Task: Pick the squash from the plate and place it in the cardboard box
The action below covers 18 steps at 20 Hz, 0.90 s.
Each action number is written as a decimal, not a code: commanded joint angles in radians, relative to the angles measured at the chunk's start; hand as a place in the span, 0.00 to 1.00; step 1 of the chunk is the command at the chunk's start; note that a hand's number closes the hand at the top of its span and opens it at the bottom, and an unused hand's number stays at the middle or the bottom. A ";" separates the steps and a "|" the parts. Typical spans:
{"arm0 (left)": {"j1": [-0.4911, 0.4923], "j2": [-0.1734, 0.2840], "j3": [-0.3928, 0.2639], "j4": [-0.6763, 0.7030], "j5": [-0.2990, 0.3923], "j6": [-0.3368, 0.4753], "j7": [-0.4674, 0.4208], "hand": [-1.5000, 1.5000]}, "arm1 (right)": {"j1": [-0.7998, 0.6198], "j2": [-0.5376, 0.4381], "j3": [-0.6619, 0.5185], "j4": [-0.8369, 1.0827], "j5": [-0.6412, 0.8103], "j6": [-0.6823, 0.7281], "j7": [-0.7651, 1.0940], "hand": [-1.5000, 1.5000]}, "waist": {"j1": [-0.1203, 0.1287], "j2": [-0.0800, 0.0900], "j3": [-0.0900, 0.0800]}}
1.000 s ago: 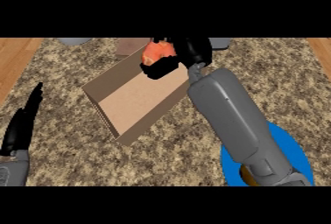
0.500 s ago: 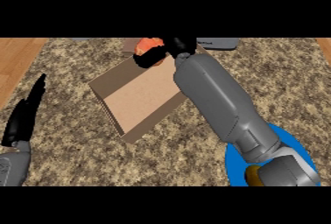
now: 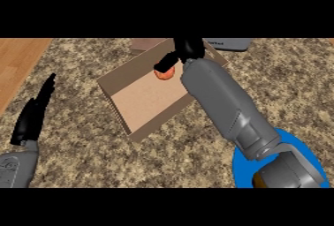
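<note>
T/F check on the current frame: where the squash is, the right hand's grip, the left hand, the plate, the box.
1. The squash lies on the blue plate. False: it is in the cardboard box, released from the right hand.
2. The right hand's fingers curl around the squash. False: they have let go of it.
3. The left hand grips the box's wall. False: it rests open at the left edge, apart from the box.
4. The blue plate sits at the lower right, partly hidden by the right forearm. True.
5. The box is closed. False: it is open-topped, its floor visible.

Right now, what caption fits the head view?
Right hand has released the squash into the box; left hand rests open.
</note>
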 commanded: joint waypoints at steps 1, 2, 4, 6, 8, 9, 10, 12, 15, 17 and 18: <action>-0.056 -0.003 -0.007 0.039 -0.027 0.025 0.003 0.50 | -0.023 0.000 0.000 0.039 -0.068 -0.026 -0.044 0.00 | 0.003 0.007 0.000; -0.039 -0.019 -0.014 0.022 -0.019 0.022 0.003 0.50 | -0.019 0.000 -0.008 0.042 -0.081 -0.038 -0.074 0.00 | 0.012 0.008 0.000; -0.003 -0.044 -0.023 0.045 -0.038 0.054 -0.037 0.50 | -0.004 0.000 0.000 0.036 -0.093 -0.076 -0.136 0.00 | -0.002 0.004 0.000; -0.049 -0.009 0.004 0.030 -0.008 0.016 0.011 0.50 | -0.037 0.000 -0.025 0.029 -0.107 -0.138 -0.165 0.00 | 0.005 0.006 0.001; -0.019 -0.012 0.001 0.015 -0.007 0.013 0.015 0.50 | 0.000 0.000 -0.044 0.021 -0.143 -0.169 -0.245 0.00 | -0.006 0.000 0.002; -0.002 -0.005 -0.004 0.004 -0.008 0.003 0.005 0.50 | -0.001 0.000 -0.057 0.023 -0.154 -0.223 -0.243 0.00 | -0.004 -0.002 0.002; -0.029 0.017 0.030 0.046 -0.002 0.010 0.010 0.50 | -0.008 0.000 -0.086 0.003 -0.181 -0.222 -0.280 0.00 | -0.023 -0.001 0.001; 0.000 -0.022 -0.002 -0.008 -0.013 0.028 0.026 0.50 | 0.021 0.000 -0.088 -0.019 -0.236 -0.266 -0.310 0.00 | -0.019 -0.011 0.002; 0.033 -0.009 0.014 0.016 -0.015 0.031 -0.012 0.50 | 0.020 0.000 -0.163 -0.014 -0.286 -0.262 -0.405 0.00 | -0.049 -0.011 0.001; 0.050 0.018 0.052 0.007 0.021 0.008 -0.022 0.50 | 0.035 0.000 -0.199 -0.016 -0.312 -0.218 -0.469 0.00 | -0.070 -0.019 0.001; 0.043 -0.008 0.034 0.000 -0.004 0.038 0.017 0.50 | -0.007 -0.024 -0.228 -0.003 -0.317 -0.190 -0.464 0.00 | -0.076 -0.019 0.002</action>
